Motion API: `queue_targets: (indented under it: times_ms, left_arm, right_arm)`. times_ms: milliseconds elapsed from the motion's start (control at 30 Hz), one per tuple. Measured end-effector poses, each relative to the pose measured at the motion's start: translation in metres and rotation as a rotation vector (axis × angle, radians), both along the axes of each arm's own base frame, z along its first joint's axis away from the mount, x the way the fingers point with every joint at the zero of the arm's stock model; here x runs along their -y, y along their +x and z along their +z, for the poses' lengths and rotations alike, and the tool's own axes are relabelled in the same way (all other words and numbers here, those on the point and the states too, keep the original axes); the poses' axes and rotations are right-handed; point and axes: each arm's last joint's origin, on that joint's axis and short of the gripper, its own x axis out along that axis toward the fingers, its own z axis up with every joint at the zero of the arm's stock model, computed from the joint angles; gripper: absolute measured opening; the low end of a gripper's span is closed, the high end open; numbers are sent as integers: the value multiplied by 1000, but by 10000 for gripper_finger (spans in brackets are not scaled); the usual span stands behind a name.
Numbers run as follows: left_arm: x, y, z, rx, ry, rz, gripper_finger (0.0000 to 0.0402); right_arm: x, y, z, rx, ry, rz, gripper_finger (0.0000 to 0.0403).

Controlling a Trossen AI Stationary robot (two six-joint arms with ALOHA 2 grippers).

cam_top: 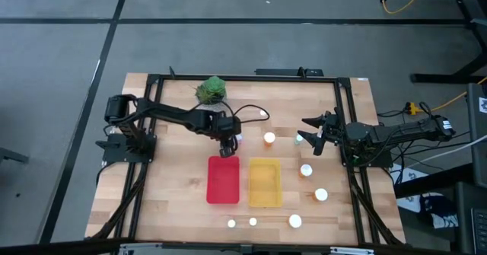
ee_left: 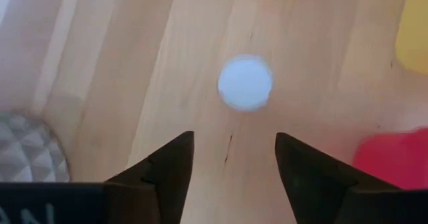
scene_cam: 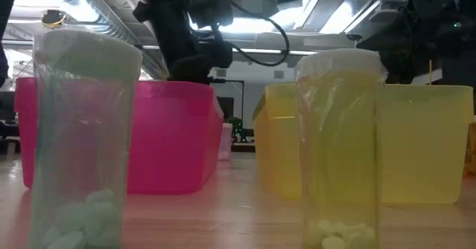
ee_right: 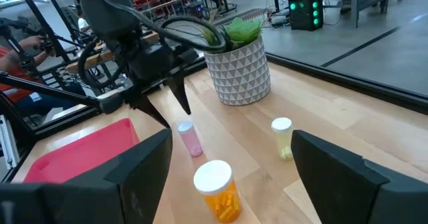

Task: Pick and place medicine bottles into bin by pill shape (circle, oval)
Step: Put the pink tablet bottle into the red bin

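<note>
Nearest the low camera stand two clear bottles: a greenish bottle (scene_cam: 83, 141) with pale pills at its bottom and a yellowish bottle (scene_cam: 341, 149) with small pale pills. From above these show only as white caps in a row along the near edge of the worktop (cam_top: 175, 194), three in all, the largest cap (cam_top: 295, 221) at the right.

Behind them sit the red bin (cam_top: 224, 180) and, just right of it, the yellow bin (cam_top: 264, 182). Only the high view shows inside them. Right of the yellow bin two more white-capped bottles stand apart, one (cam_top: 321, 195) nearer than the other (cam_top: 306, 170).

Farther back, the left hand (cam_top: 227, 142) hangs over the far end of the red bin, its fingers apart; its wrist view looks straight down on the white cap of a small bottle (ee_left: 245, 83) between the spread fingertips. The right wrist view shows that bottle from the side, a pink bottle (ee_right: 189, 138) under the left hand's tips, plus an orange bottle (ee_right: 218, 189) and a yellowish bottle (ee_right: 282, 136).

The right hand (cam_top: 313, 133) waits at the right, fingers apart. A potted plant (cam_top: 212, 90) stands at the far edge.
</note>
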Motion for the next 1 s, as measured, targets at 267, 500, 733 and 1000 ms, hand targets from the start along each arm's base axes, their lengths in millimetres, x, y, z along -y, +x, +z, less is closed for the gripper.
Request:
queue_targets:
  times_ms: [267, 500, 733, 1000]
  left_arm:
    - [0, 12, -21, -2, 11, -25, 210]
    - [-1, 19, -22, 45, 46, -38, 205]
    - [-2, 19, -21, 50, 65, -28, 205]
    - [-2, 20, -21, 59, 66, -27, 205]
  right_arm:
    - [0, 0, -1, -13, -2, 0, 307]
    - [0, 0, -2, -25, -1, 0, 307]
    - [0, 0, -3, -28, -1, 0, 307]
    - [0, 0, -3, -29, -2, 0, 307]
